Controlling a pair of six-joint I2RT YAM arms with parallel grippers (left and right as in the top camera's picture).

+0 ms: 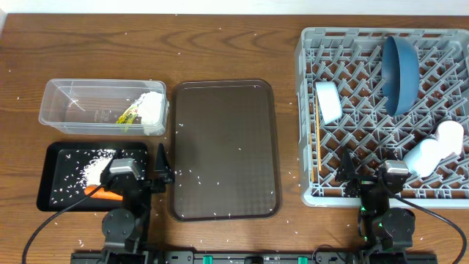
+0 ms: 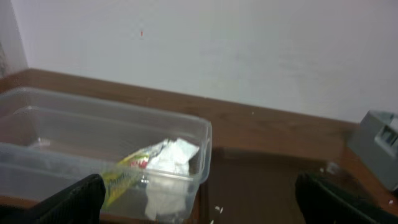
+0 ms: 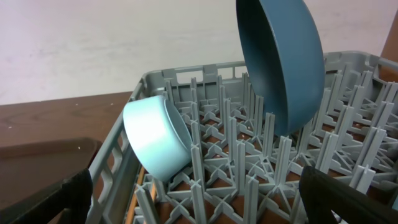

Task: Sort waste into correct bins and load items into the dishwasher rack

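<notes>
The clear tub [image 1: 73, 103] holds the crumpled tissue [image 1: 152, 110] and the yellow-green packet [image 1: 130, 116]; both show in the left wrist view [image 2: 171, 158]. The black tray [image 1: 62, 187] holds a pile of rice [image 1: 95, 169] and the carrot [image 1: 102, 195]. The grey rack [image 1: 311, 187] holds the blue plate [image 1: 400, 70] on edge, a pale bowl [image 1: 328, 101] on its side, and two small cups [image 1: 421, 158] [image 1: 449, 137]. My left gripper [image 1: 160, 172] [image 2: 205, 202] and my right gripper [image 1: 346, 172] [image 3: 196, 196] are both open and empty. No brown lump shows.
A dark-brown serving tray [image 1: 223, 150] lies between the bins and the rack, with loose rice grains on it and on the wooden table [image 1: 234, 44]. A white wall runs behind the table's far edge.
</notes>
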